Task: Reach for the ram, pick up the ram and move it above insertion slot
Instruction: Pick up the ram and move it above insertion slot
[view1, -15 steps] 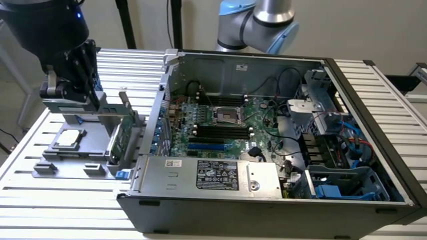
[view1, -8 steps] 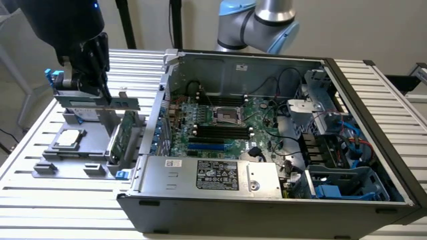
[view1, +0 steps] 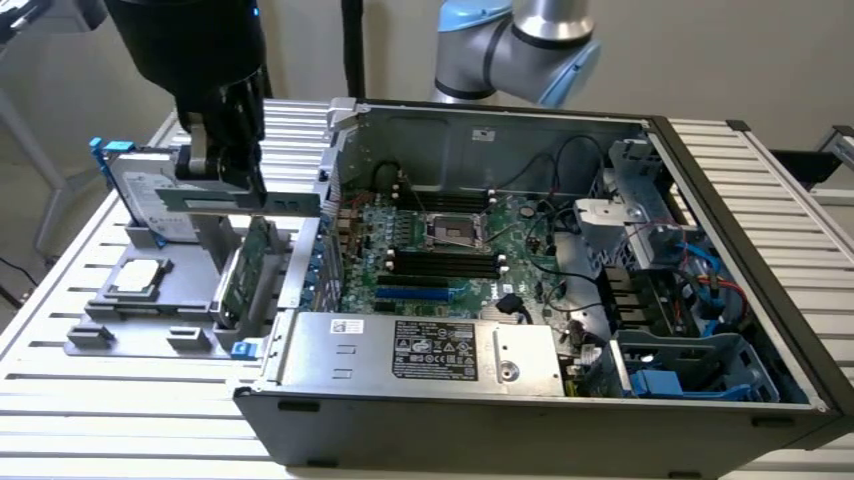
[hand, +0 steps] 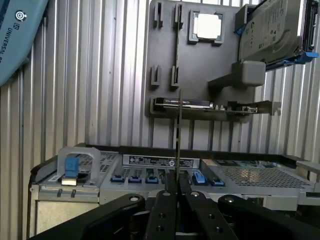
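Note:
My gripper (view1: 224, 180) is shut on the ram (view1: 287, 203), a thin green stick held level and lengthwise in the air. It hangs over the grey holder tray (view1: 147, 320) at the exterior view's left, just outside the open computer case's side wall (view1: 331, 160). The black memory slots (view1: 441, 262) lie on the motherboard inside the case, to the exterior view's right of the ram and lower. In the wrist view the ram (hand: 178, 140) shows edge-on as a thin dark line rising from between my closed fingers (hand: 176, 192).
The tray also carries a broader green card (view1: 247, 275), a silver hard drive (view1: 147, 190) in a blue frame, and a processor chip (view1: 140, 278). Cables, a drive cage (view1: 641, 200) and the power supply (view1: 414, 350) crowd the case. The slatted table (view1: 107, 420) surrounds everything.

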